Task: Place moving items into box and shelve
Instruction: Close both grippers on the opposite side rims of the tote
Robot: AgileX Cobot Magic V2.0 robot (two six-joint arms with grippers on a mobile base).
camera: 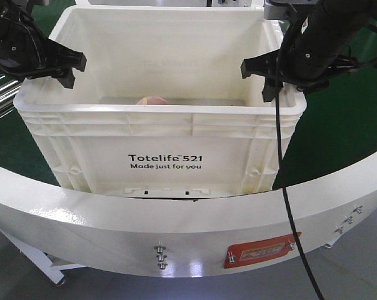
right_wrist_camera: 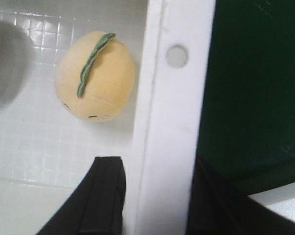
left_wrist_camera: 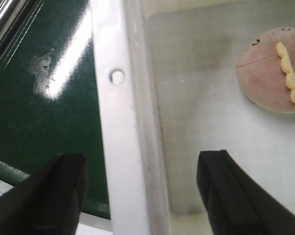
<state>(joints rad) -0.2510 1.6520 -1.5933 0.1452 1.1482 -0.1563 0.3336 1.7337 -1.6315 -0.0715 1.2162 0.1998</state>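
The white box (camera: 194, 134), printed "Totelife 521", stands in front of me with both moving items inside. The pinkish-brown toy with a yellow rim (left_wrist_camera: 272, 68) lies on the box floor and just shows over the front wall (camera: 152, 100). Near the right wall lies the pale yellow fruit toy with a green leaf (right_wrist_camera: 96, 78). My left gripper (camera: 75, 70) straddles the left rim (left_wrist_camera: 113, 122), open, with its fingers (left_wrist_camera: 59, 191) well clear of it. My right gripper (camera: 257, 80) straddles the right rim (right_wrist_camera: 171, 107), both fingers (right_wrist_camera: 105, 196) pressed against it.
A curved white body panel (camera: 113, 219) with a red label (camera: 260, 253) crosses the foreground below the box. A dark green surface (camera: 344, 137) lies on both sides. Metal bars (camera: 0, 100) run at the far left. A black cable (camera: 287, 206) hangs from the right arm.
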